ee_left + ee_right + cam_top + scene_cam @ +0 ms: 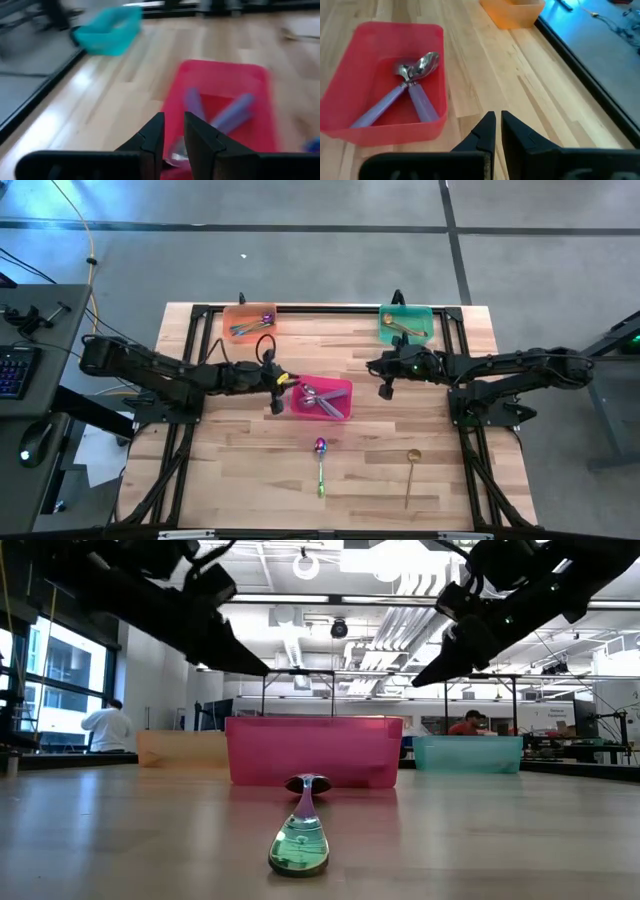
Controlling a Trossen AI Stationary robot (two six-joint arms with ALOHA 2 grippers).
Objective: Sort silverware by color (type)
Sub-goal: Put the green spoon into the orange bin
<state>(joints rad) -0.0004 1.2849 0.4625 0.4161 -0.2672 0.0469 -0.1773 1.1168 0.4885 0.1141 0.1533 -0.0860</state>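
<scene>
Two silver spoons with lilac handles (415, 75) lie crossed in the pink bin (345, 386) at mid table. Spoons also lie in the orange bin (250, 321), and a gold one in the teal bin (405, 323), both at the far edge. An iridescent spoon with a green handle (320, 465) and a gold spoon (411, 475) lie flat on the near table. My left gripper (277, 395) hovers at the pink bin's left wall, its fingers a narrow gap apart and empty. My right gripper (385, 385) hovers right of the pink bin, shut and empty.
The wooden table (230, 470) shows bare wood left of the iridescent spoon and between the two loose spoons. A black frame runs round the table's edge. In the low view people sit in the room beyond.
</scene>
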